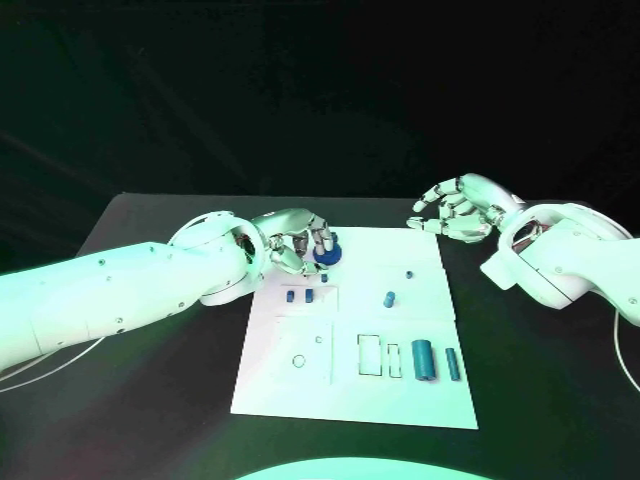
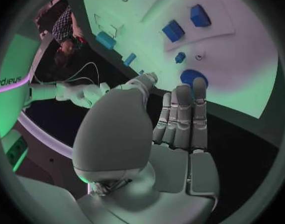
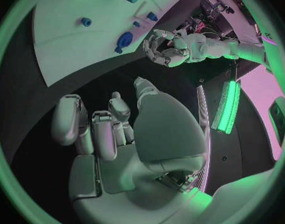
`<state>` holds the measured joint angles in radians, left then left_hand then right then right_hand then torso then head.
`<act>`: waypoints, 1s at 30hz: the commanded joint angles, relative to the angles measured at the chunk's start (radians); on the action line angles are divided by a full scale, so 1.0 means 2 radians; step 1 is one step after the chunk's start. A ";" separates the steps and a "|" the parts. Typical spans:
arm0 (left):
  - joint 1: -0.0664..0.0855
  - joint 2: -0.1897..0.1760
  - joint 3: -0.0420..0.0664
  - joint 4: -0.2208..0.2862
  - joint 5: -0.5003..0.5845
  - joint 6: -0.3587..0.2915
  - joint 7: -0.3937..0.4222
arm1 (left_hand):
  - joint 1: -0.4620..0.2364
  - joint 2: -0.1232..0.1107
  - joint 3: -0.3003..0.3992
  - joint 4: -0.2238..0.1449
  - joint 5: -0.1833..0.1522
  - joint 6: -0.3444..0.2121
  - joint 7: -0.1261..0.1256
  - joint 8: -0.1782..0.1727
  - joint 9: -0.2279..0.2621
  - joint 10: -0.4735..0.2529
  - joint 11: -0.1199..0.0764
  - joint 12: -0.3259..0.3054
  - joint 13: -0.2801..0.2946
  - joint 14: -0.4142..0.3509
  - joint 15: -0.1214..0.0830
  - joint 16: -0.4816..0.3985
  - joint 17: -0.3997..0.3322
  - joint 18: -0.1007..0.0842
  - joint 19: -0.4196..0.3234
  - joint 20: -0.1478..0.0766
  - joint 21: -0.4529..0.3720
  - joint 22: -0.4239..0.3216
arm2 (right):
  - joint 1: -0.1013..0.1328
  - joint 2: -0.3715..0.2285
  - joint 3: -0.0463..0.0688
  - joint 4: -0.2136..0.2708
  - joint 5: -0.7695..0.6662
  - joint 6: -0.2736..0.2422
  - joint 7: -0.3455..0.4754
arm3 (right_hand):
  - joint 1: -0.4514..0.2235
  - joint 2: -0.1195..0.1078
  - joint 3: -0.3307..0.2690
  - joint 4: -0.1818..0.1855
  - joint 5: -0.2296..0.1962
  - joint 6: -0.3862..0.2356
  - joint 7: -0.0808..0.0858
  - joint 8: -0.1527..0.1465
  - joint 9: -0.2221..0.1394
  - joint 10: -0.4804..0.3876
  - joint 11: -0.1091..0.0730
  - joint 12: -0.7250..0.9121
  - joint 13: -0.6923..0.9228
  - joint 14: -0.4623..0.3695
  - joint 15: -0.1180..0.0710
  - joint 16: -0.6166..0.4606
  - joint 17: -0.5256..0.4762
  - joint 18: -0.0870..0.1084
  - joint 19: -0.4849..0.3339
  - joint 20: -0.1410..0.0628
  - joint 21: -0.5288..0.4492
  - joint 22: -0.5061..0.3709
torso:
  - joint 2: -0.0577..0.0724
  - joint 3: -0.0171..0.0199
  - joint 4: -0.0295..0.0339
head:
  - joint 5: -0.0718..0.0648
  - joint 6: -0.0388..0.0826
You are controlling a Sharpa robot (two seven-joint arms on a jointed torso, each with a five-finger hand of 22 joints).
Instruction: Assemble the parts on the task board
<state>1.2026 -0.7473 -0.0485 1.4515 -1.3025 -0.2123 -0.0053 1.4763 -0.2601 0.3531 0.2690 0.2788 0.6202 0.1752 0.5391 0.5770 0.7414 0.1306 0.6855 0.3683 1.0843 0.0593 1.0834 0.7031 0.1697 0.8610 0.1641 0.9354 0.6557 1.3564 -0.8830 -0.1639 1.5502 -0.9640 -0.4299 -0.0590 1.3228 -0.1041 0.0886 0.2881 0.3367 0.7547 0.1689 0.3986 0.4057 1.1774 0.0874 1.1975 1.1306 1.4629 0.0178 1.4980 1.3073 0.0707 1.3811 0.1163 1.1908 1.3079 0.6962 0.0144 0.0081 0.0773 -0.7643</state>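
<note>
Two cylinders (image 1: pixel 424 360) lie side by side on the board (image 1: pixel 356 395), long axes running front to back; left hand (image 1: pixel 294 243) and right hand (image 1: pixel 457 208) hover spread, empty

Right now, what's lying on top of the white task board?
On the task board lie small blue parts: two cylinders near its right edge, two small blocks, one peg, and a round disc by the left hand. That hand covers part of the far left corner.
</note>
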 commanded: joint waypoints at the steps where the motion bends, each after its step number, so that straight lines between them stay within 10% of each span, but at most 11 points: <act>1: -0.001 0.006 -0.002 -0.004 -0.112 0.015 0.021 | 0.006 0.000 -0.003 -0.001 0.000 0.009 0.005 -0.003 -0.008 -0.003 -0.001 -0.004 -0.007 -0.002 0.000 0.006 -0.002 0.006 -0.003 0.000 -0.001 0.002 | 0.000 0.001 0.000 0.000 -0.002 -0.004 0.011 | 0.001 0.000 0.001 0.001 0.003 -0.005 0.000 0.003 -0.001 -0.014 -0.001 -0.014 -0.015 0.033 -0.004 -0.007 0.056 0.008 -0.007 0.000 -0.013 0.018 | 0.000 0.0001 -0.0006 | 0.000 0.001; 17: -0.004 0.032 -0.007 -0.030 -0.171 0.065 -0.003 | 0.017 0.004 -0.012 0.006 0.001 0.029 0.005 -0.025 -0.052 0.004 0.000 -0.018 -0.036 0.023 0.001 0.047 0.019 0.007 0.002 -0.001 0.010 0.013 | -0.001 0.003 0.000 -0.002 0.001 -0.017 0.023 | 0.005 -0.004 0.011 0.001 0.005 -0.011 -0.001 0.013 -0.010 -0.094 -0.003 -0.125 -0.143 0.002 -0.006 -0.086 -0.039 0.033 -0.067 -0.002 -0.167 -0.067 | 0.000 0.0006 -0.0005 | 0.000 0.001; 30: -0.004 0.042 -0.007 -0.040 -0.169 0.068 0.003 | 0.035 0.008 0.023 0.003 0.000 0.087 -0.006 -0.050 -0.095 0.051 -0.008 -0.046 -0.072 0.051 -0.006 0.087 0.043 0.007 0.003 -0.006 0.031 0.031 | -0.001 0.004 0.000 -0.001 0.002 -0.018 0.024 | 0.005 -0.004 0.013 0.001 0.005 -0.011 -0.001 0.014 -0.010 -0.103 -0.003 -0.139 -0.160 0.001 -0.006 -0.093 -0.045 0.034 -0.069 -0.003 -0.178 -0.073 | 0.000 0.0007 -0.0006 | -0.001 0.000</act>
<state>1.1939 -0.6659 -0.0633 1.3712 -1.6283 -0.0921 -0.0051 1.5368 -0.2443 0.3974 0.2756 0.2788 0.7931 0.1626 0.4413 0.3884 0.8421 0.1151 0.5941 0.2239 1.1798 0.0464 1.2550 0.7863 0.1697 0.8681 0.1571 0.9976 0.7179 1.3557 -0.8768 -0.1642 1.5472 -0.9591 -0.4629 -0.0275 1.3267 -0.1080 0.1069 0.2897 0.3406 0.7359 0.1639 0.4218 0.3858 0.9753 0.0806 0.9231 0.8117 1.4630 0.0104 1.3152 1.2183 0.1242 1.2497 0.1129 0.8413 1.1630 0.6972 0.0158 0.0064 0.0756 -0.7642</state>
